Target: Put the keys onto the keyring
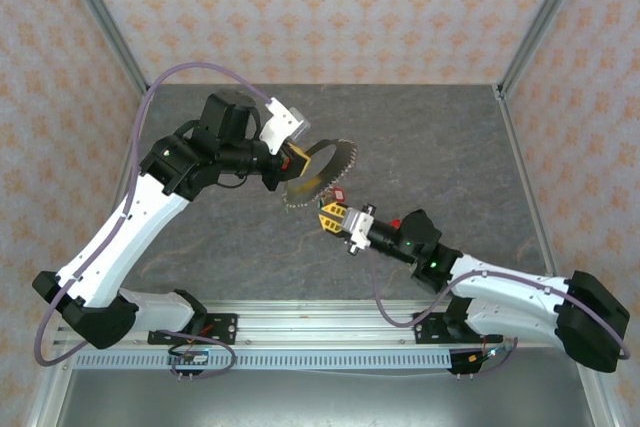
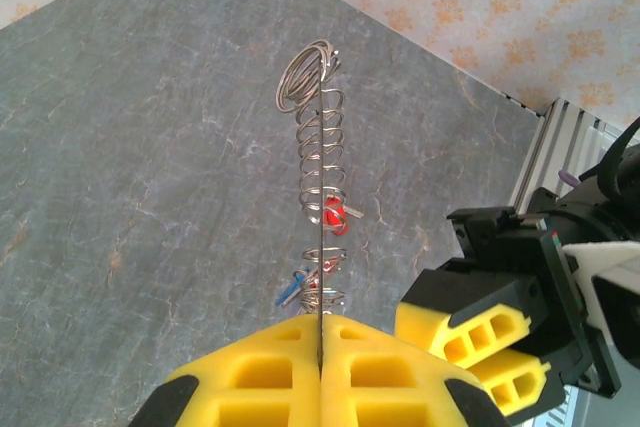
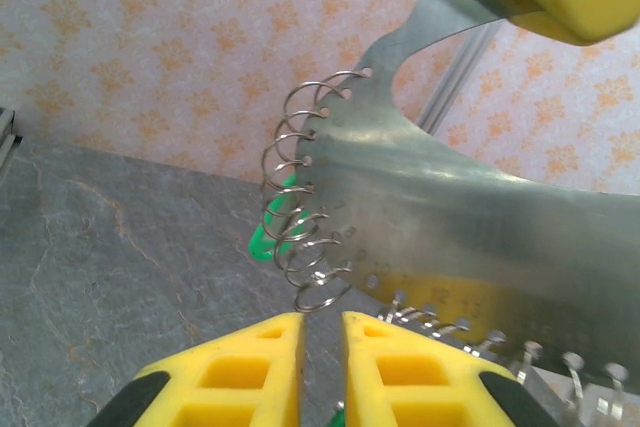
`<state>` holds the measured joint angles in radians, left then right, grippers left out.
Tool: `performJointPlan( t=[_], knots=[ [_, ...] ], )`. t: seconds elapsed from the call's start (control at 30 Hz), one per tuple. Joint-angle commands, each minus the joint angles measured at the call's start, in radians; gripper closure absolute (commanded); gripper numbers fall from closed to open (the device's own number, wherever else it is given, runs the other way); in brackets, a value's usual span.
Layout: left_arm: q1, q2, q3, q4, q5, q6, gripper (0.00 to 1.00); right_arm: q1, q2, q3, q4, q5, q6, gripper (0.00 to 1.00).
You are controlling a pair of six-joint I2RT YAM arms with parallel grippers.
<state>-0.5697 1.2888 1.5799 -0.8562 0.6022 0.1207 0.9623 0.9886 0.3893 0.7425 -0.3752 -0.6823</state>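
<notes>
The keyring (image 1: 325,172) is a flat crescent of sheet metal with small wire rings (image 3: 305,207) along its edge. My left gripper (image 2: 322,332) is shut on it and holds it above the table; in the left wrist view the plate (image 2: 320,197) shows edge-on. A red key (image 2: 333,215) and a blue key (image 2: 290,289) hang from its rings. My right gripper (image 3: 322,332) sits just below the lowest wire ring, its jaws a narrow gap apart. A green key tip (image 3: 340,417) shows deep between them. Another green key (image 3: 265,237) hangs behind the rings.
The grey stone-look tabletop (image 1: 430,137) lies under both arms. Patterned walls and metal frame posts (image 1: 540,27) close in the back and sides. A rail (image 1: 330,332) runs along the near edge by the arm bases.
</notes>
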Motion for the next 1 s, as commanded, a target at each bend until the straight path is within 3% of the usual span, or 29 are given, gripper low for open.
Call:
performJointPlan(
  t=[0.0,0.97],
  knots=[
    [-0.008,-0.030,-0.004,0.077,0.034,-0.022,1.00,0.007,0.026,0.040,0.057,-0.018,-0.028,0.83],
    [-0.009,-0.047,-0.021,0.110,0.048,-0.042,1.00,0.009,0.106,0.053,0.124,0.147,-0.034,0.79]
  ],
)
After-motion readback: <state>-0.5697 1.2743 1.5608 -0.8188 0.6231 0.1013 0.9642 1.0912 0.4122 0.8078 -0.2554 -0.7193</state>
